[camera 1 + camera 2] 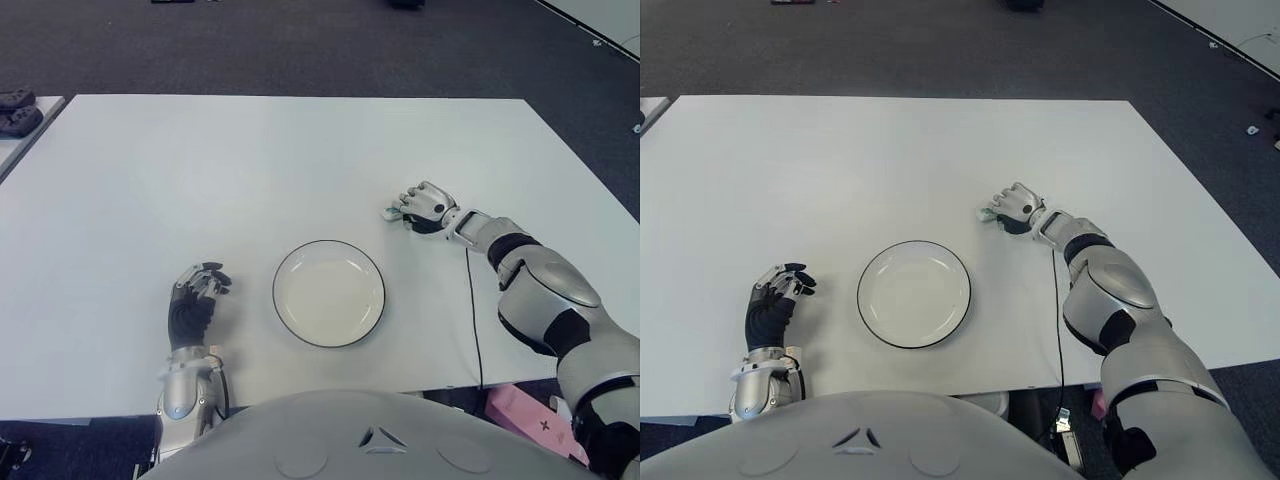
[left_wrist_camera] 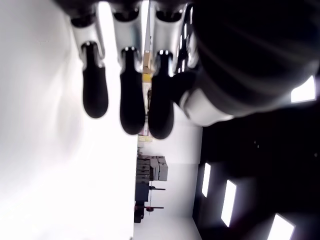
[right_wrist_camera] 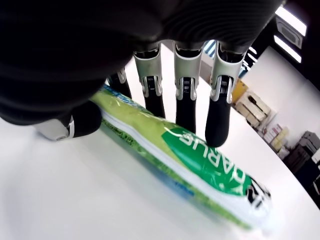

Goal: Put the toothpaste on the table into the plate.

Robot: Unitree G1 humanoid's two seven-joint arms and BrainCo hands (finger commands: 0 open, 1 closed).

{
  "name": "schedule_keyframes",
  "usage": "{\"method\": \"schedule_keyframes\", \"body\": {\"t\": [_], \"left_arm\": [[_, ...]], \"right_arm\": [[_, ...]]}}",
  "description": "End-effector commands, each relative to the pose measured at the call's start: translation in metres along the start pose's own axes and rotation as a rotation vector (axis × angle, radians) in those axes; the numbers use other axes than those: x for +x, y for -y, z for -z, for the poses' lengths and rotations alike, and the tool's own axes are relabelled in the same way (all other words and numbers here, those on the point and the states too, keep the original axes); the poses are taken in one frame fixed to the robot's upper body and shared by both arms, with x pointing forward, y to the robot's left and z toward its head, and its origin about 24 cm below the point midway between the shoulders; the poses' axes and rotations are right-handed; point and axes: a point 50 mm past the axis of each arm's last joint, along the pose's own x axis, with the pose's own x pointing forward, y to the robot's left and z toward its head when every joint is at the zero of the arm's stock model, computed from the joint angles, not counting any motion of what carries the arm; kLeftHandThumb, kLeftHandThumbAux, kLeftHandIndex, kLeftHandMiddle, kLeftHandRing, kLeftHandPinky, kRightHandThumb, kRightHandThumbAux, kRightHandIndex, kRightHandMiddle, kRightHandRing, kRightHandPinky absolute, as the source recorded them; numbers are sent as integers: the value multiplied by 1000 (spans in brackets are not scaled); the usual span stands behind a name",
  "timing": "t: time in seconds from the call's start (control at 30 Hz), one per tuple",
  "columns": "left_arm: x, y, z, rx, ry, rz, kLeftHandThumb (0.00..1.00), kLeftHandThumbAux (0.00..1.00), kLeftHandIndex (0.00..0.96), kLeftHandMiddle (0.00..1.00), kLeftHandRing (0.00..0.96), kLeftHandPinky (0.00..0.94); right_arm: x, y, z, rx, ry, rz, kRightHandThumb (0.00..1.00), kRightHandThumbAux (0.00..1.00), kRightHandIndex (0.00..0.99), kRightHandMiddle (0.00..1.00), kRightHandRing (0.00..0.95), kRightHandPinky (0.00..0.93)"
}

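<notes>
Left eye view: my right hand (image 1: 425,208) sits toward the right edge of the white table (image 1: 250,160), covering the green-and-white toothpaste tube (image 1: 391,212); only one pale tip pokes out on the side away from that edge. The round white plate with a dark rim (image 1: 329,293) lies nearer the front edge, between my hands. My left hand (image 1: 196,300) shows beside the plate, on its left, idle.

Right eye view: same layout, nothing new.

Left wrist view: left fingers hang loosely curled, holding nothing.

Right wrist view: tube lies flat on the table, long axis running across under my fingers (image 3: 218,122); fingers arch over it, thumb opposite, closing around it but not yet lifting, I judge.
</notes>
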Motion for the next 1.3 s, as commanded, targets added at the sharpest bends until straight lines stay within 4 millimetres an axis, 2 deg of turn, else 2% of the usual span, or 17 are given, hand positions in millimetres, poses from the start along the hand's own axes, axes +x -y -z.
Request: {"method": "schedule_keyframes", "body": {"t": [0.03, 0.1, 0.33, 0.4, 0.5, 0.97, 1.3], "left_arm": [[-1, -2, 5, -4, -22, 10, 689, 720, 430, 568, 535, 523], [-1, -2, 5, -6, -20, 11, 689, 720, 430, 567, 533, 520], [0, -2, 5, -8, -20, 5, 689, 721, 430, 568, 538, 530], [0, -2, 5, -6, -22, 1, 689, 721, 431, 570, 541, 533], [0, -2, 4, -5, -22, 0, 690, 720, 432, 572, 544, 534], [1, -2, 5, 5, -19, -16, 690, 720, 433, 576, 544, 526], [3, -1, 5, 0, -14, -24, 690, 720, 433, 569, 535, 519]], "right_arm": [[-5, -22, -31, 118, 101, -132, 755, 313, 485, 590, 598, 598], [-5, -21, -29, 140, 92, -136, 766, 330, 512, 597, 584, 571], [-5, -20, -27, 168, 75, -129, 782, 386, 568, 650, 637, 644], [-5, -19, -26, 185, 68, -110, 753, 567, 492, 678, 665, 666], [-5, -17, -24, 192, 62, -91, 739, 652, 458, 704, 690, 685], [0, -2, -16, 242, 36, 17, 734, 707, 442, 796, 785, 807], [6, 32, -1, 318, 8, 291, 736, 714, 440, 861, 859, 877]]}}
